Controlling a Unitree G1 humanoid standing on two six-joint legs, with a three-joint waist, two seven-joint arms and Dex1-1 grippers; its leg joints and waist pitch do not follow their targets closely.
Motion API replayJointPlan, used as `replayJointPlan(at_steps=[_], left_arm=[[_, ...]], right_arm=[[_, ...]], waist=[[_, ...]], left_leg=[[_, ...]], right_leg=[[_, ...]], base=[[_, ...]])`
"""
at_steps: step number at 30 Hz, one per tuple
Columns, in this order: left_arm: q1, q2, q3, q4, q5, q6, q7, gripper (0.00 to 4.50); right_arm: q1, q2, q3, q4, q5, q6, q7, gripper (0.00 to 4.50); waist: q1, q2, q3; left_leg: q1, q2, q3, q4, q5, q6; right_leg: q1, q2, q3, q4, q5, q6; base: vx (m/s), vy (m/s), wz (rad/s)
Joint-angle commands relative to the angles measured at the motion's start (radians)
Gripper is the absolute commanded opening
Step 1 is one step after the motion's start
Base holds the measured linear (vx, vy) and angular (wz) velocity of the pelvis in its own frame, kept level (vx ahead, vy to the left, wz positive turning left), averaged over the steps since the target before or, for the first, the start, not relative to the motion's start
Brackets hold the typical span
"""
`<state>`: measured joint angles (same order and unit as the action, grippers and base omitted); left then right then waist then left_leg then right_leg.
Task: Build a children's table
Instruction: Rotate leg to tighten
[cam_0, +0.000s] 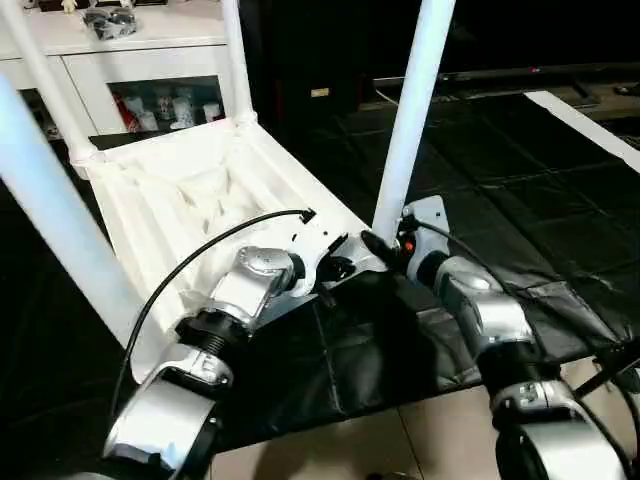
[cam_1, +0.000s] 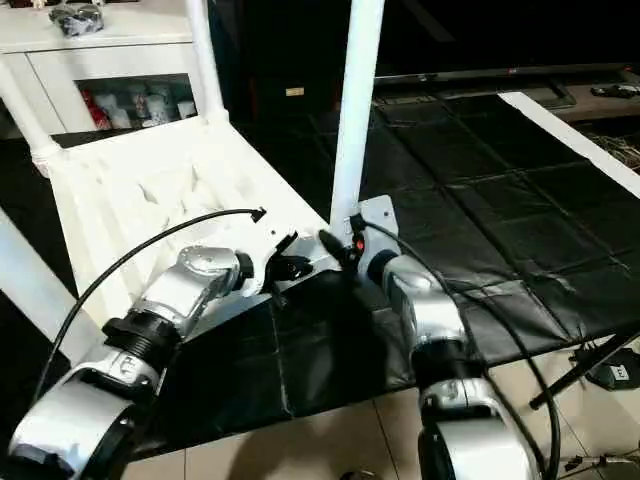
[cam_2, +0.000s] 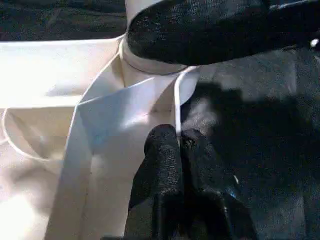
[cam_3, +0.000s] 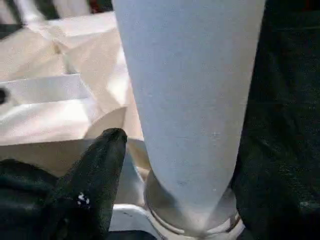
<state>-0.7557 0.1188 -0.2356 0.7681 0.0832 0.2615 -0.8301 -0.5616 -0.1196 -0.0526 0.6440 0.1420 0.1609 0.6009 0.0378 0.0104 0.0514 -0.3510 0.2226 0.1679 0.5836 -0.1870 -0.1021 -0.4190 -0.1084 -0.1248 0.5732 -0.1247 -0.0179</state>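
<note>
Four legs (cam_0: 412, 110) in upturned tabletop (cam_0: 190, 200); left gripper (cam_2: 179, 145) pinched together, right gripper (cam_3: 165, 150) partly open.

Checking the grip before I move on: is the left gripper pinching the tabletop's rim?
Yes, the left gripper is shut on the thin white edge of the tabletop.

White cabinet (cam_0: 130, 60); black table cover (cam_0: 520, 190)

Both my silver forearms reach forward and converge. My left end effector (cam_2: 179, 150) has its two black fingers pressed together. My right end effector (cam_3: 175, 150) stands with its fingers (cam_3: 100, 165) spread partly apart.
</note>
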Motion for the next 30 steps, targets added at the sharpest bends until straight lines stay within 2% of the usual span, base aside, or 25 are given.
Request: replayJointPlan(at_steps=[1,4,6,8,10,14,18,20,22,24,25,30], left_arm=[[-0.003,0.006,-0.036,-0.019,0.007,-0.026,-0.063,0.00],[0.006,0.037,-0.043,-0.036,-0.004,-0.036,-0.135,0.00],[0.014,0.060,-0.050,-0.054,-0.015,-0.038,-0.197,0.00],[0.021,0.087,-0.067,-0.069,-0.018,-0.053,-0.259,0.00],[0.029,0.119,-0.092,-0.084,-0.022,-0.070,-0.335,0.00],[0.047,0.178,-0.133,-0.116,-0.033,-0.113,-0.484,0.00],[0.053,0.213,-0.156,-0.141,-0.043,-0.128,-0.581,0.00],[0.054,0.227,-0.165,-0.152,-0.047,-0.129,-0.620,0.00],[0.053,0.245,-0.189,-0.161,-0.041,-0.143,-0.669,0.00],[0.052,0.249,-0.195,-0.162,-0.038,-0.148,-0.678,0.00],[0.050,0.255,-0.207,-0.163,-0.033,-0.161,-0.694,0.00],[0.045,0.250,-0.216,-0.156,-0.029,-0.172,-0.705,0.00]], right_arm=[[0.029,0.003,0.067,-0.039,0.040,0.015,0.146,3.68],[0.070,-0.071,0.081,-0.087,0.065,0.032,0.289,3.96],[0.098,-0.128,0.097,-0.120,0.072,0.035,0.390,4.04],[0.112,-0.177,0.099,-0.137,0.083,0.044,0.461,4.27],[0.115,-0.233,0.104,-0.142,0.091,0.047,0.534,4.35],[0.098,-0.302,0.126,-0.120,0.070,0.012,0.632,4.43],[0.080,-0.328,0.146,-0.111,0.062,-0.021,0.702,4.43],[0.074,-0.339,0.159,-0.112,0.066,-0.024,0.742,4.43],[0.058,-0.347,0.182,-0.109,0.084,-0.011,0.823,4.43],[0.053,-0.348,0.188,-0.106,0.086,-0.014,0.840,4.43],[0.037,-0.342,0.202,-0.086,0.087,-0.021,0.869,4.17],[0.010,-0.324,0.223,-0.039,0.078,-0.043,0.902,3.86]], waist=[[0.015,-0.005,-0.072],[0.024,-0.003,-0.071],[0.034,-0.006,-0.070],[0.041,-0.002,-0.070],[0.053,0.000,-0.068],[0.061,0.002,-0.068],[0.073,0.001,-0.071],[0.079,0.003,-0.073],[0.080,0.003,-0.072],[0.081,0.002,-0.072],[0.083,0.003,-0.072],[0.085,0.003,-0.071]], left_leg=[[-0.009,-0.005,0.007,-0.066,-0.242,0.086],[-0.007,-0.001,0.009,-0.066,-0.243,0.090],[-0.006,-0.001,0.010,-0.067,-0.247,0.091],[-0.004,0.002,0.010,-0.067,-0.247,0.093],[-0.001,0.003,0.011,-0.067,-0.259,0.082],[0.000,0.005,0.012,-0.068,-0.270,0.071],[0.002,0.008,0.012,-0.068,-0.262,0.062],[0.006,0.010,0.013,-0.067,-0.257,0.059],[0.003,0.011,0.013,-0.068,-0.263,0.062],[0.002,0.011,0.012,-0.069,-0.266,0.063],[0.004,0.010,0.013,-0.068,-0.271,0.059],[0.005,0.010,0.013,-0.068,-0.274,0.049]], right_leg=[[0.065,-0.033,0.036,-0.079,-0.411,-0.140],[0.066,-0.034,0.039,-0.074,-0.379,-0.167],[0.069,-0.034,0.040,-0.074,-0.383,-0.168],[0.067,-0.035,0.041,-0.073,-0.380,-0.175],[0.065,-0.035,0.040,-0.074,-0.396,-0.173],[0.064,-0.036,0.042,-0.073,-0.408,-0.173],[0.063,-0.037,0.043,-0.068,-0.390,-0.180],[0.062,-0.036,0.045,-0.062,-0.353,-0.199],[0.064,-0.034,0.046,-0.056,-0.323,-0.216],[0.065,-0.035,0.045,-0.055,-0.325,-0.217],[0.064,-0.037,0.046,-0.057,-0.339,-0.214],[0.062,-0.037,0.046,-0.060,-0.362,-0.209]], base=[[0.000,0.000,0.00],[0.000,0.000,0.00],[0.000,0.000,0.00],[0.000,0.000,0.00],[0.000,0.000,0.00],[0.000,0.000,0.00],[0.000,0.000,0.00],[0.000,0.000,0.00],[0.000,0.000,0.00],[0.000,0.000,0.00],[0.000,0.000,0.00],[0.000,0.000,0.00]])
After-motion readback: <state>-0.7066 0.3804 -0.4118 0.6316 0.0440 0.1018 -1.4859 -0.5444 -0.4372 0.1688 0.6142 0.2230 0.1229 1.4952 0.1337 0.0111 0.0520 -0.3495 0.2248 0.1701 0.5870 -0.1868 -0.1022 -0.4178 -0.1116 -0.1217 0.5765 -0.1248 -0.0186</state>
